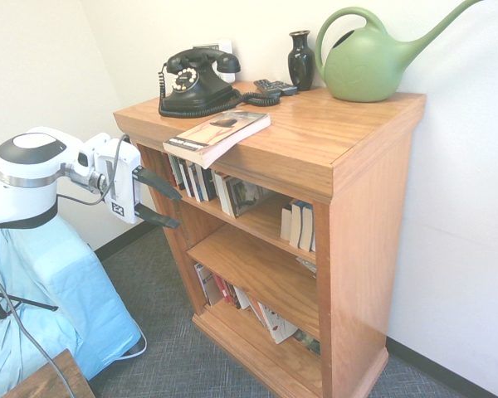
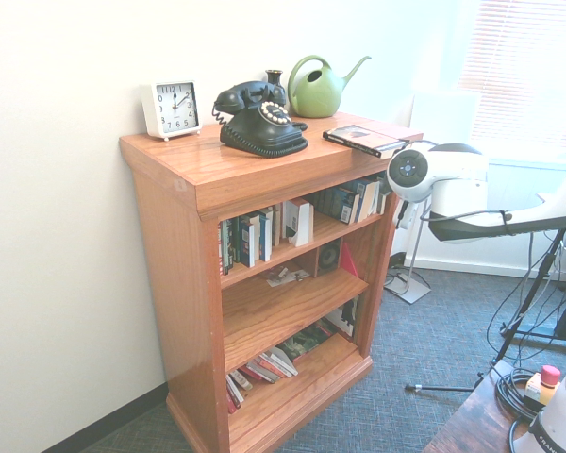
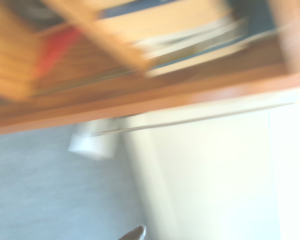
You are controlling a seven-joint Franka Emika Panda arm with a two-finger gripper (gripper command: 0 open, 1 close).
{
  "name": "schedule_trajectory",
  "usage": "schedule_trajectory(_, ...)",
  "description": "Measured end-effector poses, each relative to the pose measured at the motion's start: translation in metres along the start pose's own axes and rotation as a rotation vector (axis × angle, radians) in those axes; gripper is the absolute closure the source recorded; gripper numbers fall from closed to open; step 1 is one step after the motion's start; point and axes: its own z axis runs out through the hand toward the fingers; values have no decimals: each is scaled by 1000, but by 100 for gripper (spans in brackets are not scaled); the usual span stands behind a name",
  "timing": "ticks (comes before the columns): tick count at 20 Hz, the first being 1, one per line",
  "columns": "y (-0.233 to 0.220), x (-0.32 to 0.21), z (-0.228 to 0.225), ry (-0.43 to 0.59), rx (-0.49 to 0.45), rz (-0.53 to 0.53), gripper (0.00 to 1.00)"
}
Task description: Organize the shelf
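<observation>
In the first exterior view, you see at the left the white two-finger gripper (image 1: 159, 201) with its black fingers spread apart and nothing between them; it points toward the right and a little downward, at the open front of the warm orange-brown oak shelf (image 1: 361, 207). The shelf stands against the white wall, to the right of the gripper and near it, but not touching. The gripper is level with the upper inner shelf, where a row of upright books (image 1: 192, 179) stands just ahead of the fingers. A little higher and further right, a pale paperback book (image 1: 217, 135) lies flat on the thick top, and one corner of it hangs over the front edge. Its long axis runs slanted to that edge, so you probably must turn the wrist if this book is your target. Behind it stand a black rotary telephone (image 1: 197, 83), a dark vase (image 1: 300, 60) and a green plastic watering can (image 1: 373, 60). In my judgement, the coming move turns on height: the overhanging book lies above the fingers, the upright row straight ahead of them.
</observation>
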Motion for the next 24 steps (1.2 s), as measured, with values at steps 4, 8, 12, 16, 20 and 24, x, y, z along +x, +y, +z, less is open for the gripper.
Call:
schedule_trajectory(4, -3, 16, -25, 155, -107, -43, 0)
schedule_trajectory(8, -14, 29, -23, 229, -137, -72, 0)
schedule_trajectory(12, -31, 44, -26, 298, -40, -96, 0)
schedule_trajectory(16, -32, 62, -15, 339, 34, -100, 0)
schedule_trajectory(20, -26, 71, 0, 342, 48, -101, 0)
schedule_trajectory(24, -24, 80, -2, 358, 62, -106, 100)
